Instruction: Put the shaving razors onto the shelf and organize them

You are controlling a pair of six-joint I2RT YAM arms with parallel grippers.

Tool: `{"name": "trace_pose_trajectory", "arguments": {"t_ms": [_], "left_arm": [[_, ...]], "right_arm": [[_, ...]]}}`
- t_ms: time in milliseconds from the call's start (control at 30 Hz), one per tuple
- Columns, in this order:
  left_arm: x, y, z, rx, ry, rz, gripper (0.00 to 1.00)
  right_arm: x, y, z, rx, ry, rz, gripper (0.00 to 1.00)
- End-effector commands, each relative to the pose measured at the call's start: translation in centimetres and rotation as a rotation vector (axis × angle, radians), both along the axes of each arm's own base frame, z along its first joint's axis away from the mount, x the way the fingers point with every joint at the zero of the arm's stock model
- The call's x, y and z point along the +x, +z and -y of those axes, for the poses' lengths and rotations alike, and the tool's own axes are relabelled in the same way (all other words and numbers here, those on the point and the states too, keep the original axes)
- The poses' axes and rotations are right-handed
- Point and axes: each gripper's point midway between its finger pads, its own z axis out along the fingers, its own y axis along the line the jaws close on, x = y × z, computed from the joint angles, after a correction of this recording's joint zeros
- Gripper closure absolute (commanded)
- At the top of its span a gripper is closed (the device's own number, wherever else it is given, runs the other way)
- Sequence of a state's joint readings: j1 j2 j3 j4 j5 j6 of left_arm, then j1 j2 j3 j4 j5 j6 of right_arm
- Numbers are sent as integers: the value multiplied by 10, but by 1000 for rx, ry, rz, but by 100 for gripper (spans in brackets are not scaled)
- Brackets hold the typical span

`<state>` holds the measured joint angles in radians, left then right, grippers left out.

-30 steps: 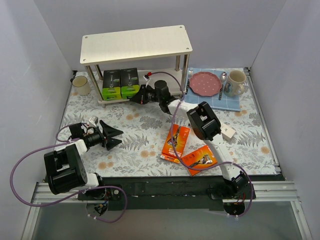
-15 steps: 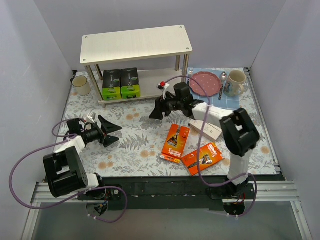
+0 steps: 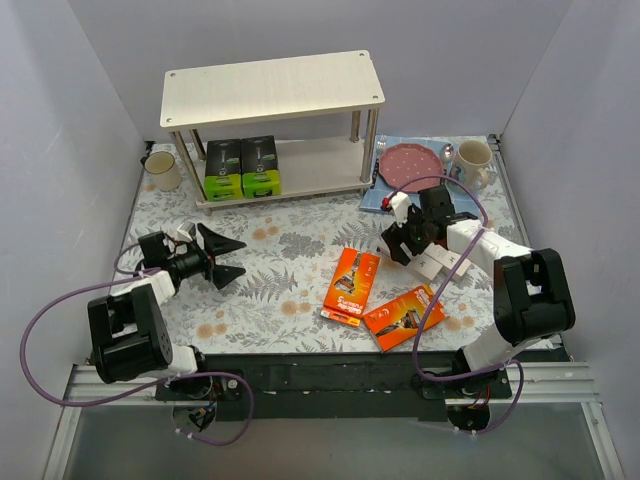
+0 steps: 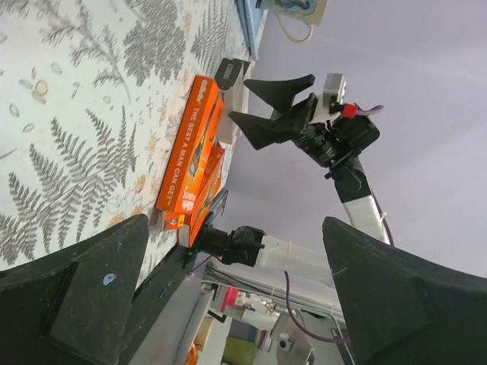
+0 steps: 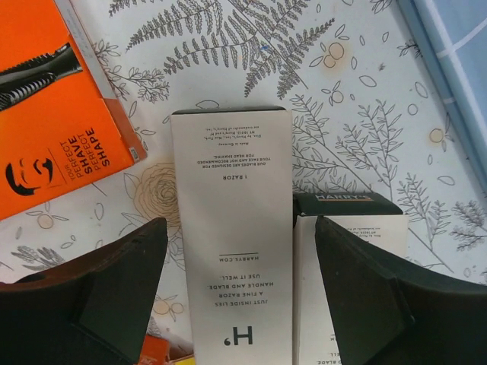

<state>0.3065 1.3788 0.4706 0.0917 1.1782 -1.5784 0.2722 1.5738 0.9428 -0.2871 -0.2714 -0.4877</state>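
Right end effector [image 3: 398, 240] spread wide, empty, over two white boxes [image 5: 232, 236] on the counter [image 3: 280, 250], left end effector [image 3: 232, 257] likewise — green packs [image 3: 241, 168] on the shelf [image 3: 272, 88], lower tier, orange packs [image 3: 352, 287] on the counter.

Top: high at near edge, looking down over whole surface [image 3: 285, 255]. Left wrist: low, sideways. Right wrist: close, straight down. All share orange packs [image 3: 352, 286].

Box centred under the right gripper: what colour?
White box with small dark print; right wrist view shows it best.
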Motion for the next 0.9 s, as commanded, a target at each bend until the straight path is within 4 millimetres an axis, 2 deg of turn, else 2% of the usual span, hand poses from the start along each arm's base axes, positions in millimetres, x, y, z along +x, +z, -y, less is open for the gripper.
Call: {"name": "trace_pose_trajectory", "arguments": {"t_ms": [0, 100, 167, 233, 367, 467, 633, 767, 867], "left_arm": [[19, 20, -2, 32, -23, 103, 2], [21, 16, -3, 37, -18, 92, 2], [21, 15, -3, 39, -22, 92, 2], [22, 15, -4, 49, -22, 99, 2], [18, 20, -3, 64, -34, 134, 2], [12, 24, 0, 55, -50, 146, 2], [1, 23, 4, 48, -57, 148, 2], [-7, 20, 5, 61, -45, 154, 2], [-10, 20, 5, 82, -39, 178, 2]], "right_arm": [[5, 2, 13, -107, 78, 90, 14], [0, -14, 16, -132, 113, 67, 13], [-4, -24, 16, -142, 146, 46, 18], [-5, -24, 12, -129, 163, 38, 22], [-6, -26, -1, -77, 189, 9, 21], [-9, -25, -13, -42, 230, -20, 25], [-15, -16, -31, 53, 247, -88, 16], [-9, -9, -34, 48, 206, -62, 31], [5, 27, -56, 111, 179, 7, 38]]}}
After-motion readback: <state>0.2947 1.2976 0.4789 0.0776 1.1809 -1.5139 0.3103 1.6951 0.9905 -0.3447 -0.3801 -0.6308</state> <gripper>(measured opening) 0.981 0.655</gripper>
